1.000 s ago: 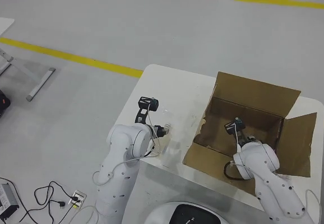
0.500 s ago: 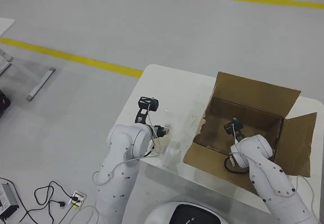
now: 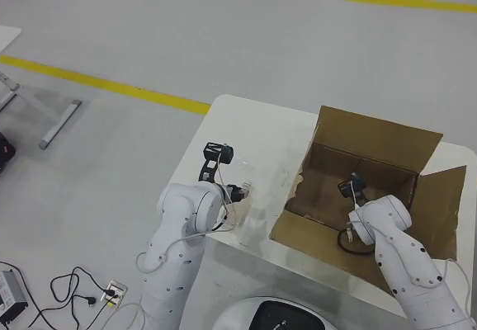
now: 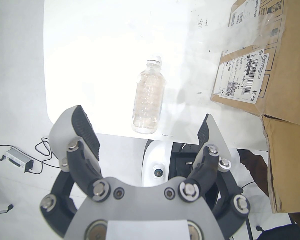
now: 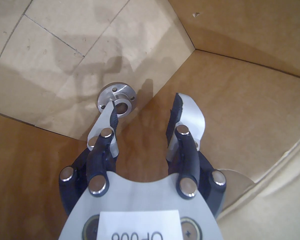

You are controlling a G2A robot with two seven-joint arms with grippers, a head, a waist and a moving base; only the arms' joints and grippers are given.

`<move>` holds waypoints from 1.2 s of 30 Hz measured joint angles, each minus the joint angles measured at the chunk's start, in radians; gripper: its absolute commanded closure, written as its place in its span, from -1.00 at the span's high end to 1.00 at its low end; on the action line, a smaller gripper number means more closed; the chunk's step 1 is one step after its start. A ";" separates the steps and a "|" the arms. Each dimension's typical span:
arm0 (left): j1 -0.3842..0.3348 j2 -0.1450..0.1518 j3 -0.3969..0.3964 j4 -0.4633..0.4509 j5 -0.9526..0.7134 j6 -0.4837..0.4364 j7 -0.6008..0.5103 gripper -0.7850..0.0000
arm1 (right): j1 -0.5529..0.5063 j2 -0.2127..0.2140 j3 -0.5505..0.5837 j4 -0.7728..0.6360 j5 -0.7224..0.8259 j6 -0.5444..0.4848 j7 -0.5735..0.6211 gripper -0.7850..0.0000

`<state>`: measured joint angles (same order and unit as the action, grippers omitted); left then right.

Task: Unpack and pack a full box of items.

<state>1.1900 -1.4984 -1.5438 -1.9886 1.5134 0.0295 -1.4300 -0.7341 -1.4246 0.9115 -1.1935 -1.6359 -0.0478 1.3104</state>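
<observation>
Box [image 3: 370, 136] of brown cardboard stands with its flaps open on the right part of the white counter [image 3: 247, 132], seen from above. The right end effector [image 3: 352, 183] is down inside it, near the wall on its near side. The left end effector [image 3: 216, 152] hangs over bare counter left of the box, well apart from it.

From the left wrist, the left end effector [image 4: 142, 114] has its fingers spread wide and holds nothing. Below it a clear bottle [image 4: 148, 93] lies on its side on the counter [image 4: 102, 38], its base close to the near edge and its cap pointing away. The box's labelled side [image 4: 265, 51] stands near the bottle, with a strip of bare counter between them.

From the right wrist, the right end effector [image 5: 145, 101] has its fingers partly apart and grips nothing. One fingertip overlaps a round metal disc [image 5: 117, 98] with a centre hole; whether they touch cannot be told. The disc lies on the box floor just beside a wall [image 5: 240, 101], near a corner.
</observation>
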 measured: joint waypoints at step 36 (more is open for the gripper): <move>0.000 0.000 0.000 0.000 0.000 0.000 0.000 1.00 | 0.014 -0.042 0.001 0.164 0.022 -0.082 -0.105 0.11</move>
<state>1.1900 -1.4984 -1.5438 -1.9886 1.5134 0.0295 -1.4300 -0.7203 -1.4664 0.9126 -1.0292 -1.6137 -0.1297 1.2051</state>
